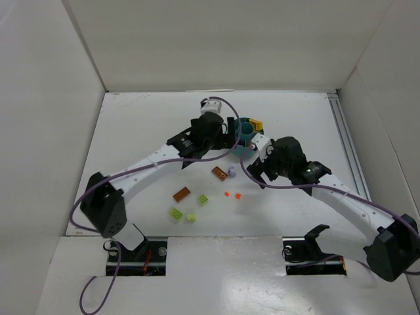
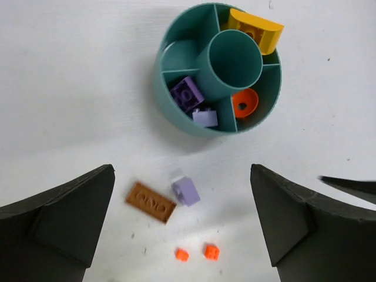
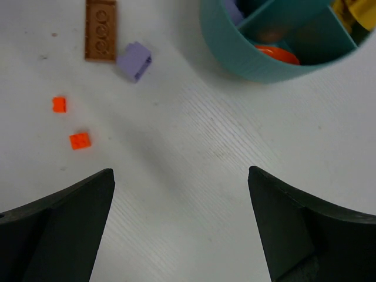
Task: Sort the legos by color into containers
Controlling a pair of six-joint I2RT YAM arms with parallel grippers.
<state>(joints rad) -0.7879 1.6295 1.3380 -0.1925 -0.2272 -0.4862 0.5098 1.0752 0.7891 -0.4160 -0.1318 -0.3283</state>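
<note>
Nearest the arm bases, two green bricks (image 1: 174,212) lie side by side on the tabletop (image 1: 144,125). The right one looks paler, though it is too small in the overhead view to be sure of its shade. Just beyond them sits a third green brick (image 1: 204,199), with a brown plate (image 1: 182,193) to its left. To the right of these, two orange-red bits (image 2: 211,251) lie close together without touching. Farther on, a second brown plate (image 2: 151,201) lies flat, with a lilac brick (image 2: 185,191) just beside its right end.

The left tool (image 2: 182,167) hangs above this pair, its jaws wide and nothing between them. The right tool (image 3: 181,173) hovers over the tabletop just to the right of the same pieces, on the near side of the dish (image 2: 167,100). It too is spread wide and holds nothing.

The teal dish stands upright, farthest from the bases. Around its central cup (image 2: 235,59) are compartments set off by radial dividers. One on the near left holds a purple brick (image 2: 187,93) and a second lilac brick (image 2: 204,117), side by side. The next compartment to the right holds a round orange-red piece (image 2: 244,103) lying flat. On the far side, a yellow brick (image 2: 255,28) sits tilted in its compartment and juts above the rim.
</note>
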